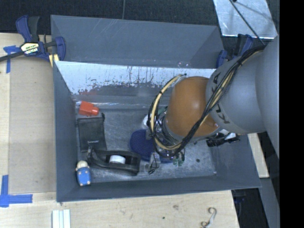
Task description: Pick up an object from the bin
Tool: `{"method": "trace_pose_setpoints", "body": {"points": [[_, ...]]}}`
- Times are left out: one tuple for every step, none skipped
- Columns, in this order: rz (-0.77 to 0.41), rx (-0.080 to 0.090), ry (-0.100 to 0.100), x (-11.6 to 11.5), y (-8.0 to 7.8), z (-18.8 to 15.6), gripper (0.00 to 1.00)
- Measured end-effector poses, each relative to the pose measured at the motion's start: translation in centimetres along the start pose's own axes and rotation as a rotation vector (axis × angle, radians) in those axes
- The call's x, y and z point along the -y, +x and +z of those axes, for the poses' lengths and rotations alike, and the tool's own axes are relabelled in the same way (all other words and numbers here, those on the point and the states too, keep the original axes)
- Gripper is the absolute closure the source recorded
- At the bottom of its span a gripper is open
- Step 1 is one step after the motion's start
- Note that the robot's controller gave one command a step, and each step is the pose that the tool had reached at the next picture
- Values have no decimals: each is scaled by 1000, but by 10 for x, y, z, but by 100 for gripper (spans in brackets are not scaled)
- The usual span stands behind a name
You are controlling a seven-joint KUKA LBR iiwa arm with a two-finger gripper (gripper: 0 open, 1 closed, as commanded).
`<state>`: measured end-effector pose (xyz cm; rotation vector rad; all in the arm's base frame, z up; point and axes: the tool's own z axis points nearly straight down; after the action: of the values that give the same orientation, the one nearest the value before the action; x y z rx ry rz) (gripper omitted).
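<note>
Your gripper (164, 155) sits low near the middle of the bin (64, 137), under the orange wrist cover (190, 108); you cannot tell how its jaws stand. Just to its left lies a dark blue rounded lump (140, 142), probably soft and light, so pinch its bulging middle. It seems longer far-to-near, its near end beside the black tape dispenser (114, 160)

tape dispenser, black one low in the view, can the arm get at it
Probably yes: the tape dispenser lies uncovered on the bin floor, just left of the arm; only a dark blue round thing crowds its right end.
</note>
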<state>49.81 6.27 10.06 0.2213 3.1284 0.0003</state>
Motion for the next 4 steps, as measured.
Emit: {"method": "trace_pose_setpoints", "body": {"points": [[159, -5, 1, 14, 14, -7, 0], [270, 5, -2, 16, 10, 30, 0], [269, 2, -1, 16, 8, 29, 0], [269, 3, -2, 15, 8, 27, 100]]}}
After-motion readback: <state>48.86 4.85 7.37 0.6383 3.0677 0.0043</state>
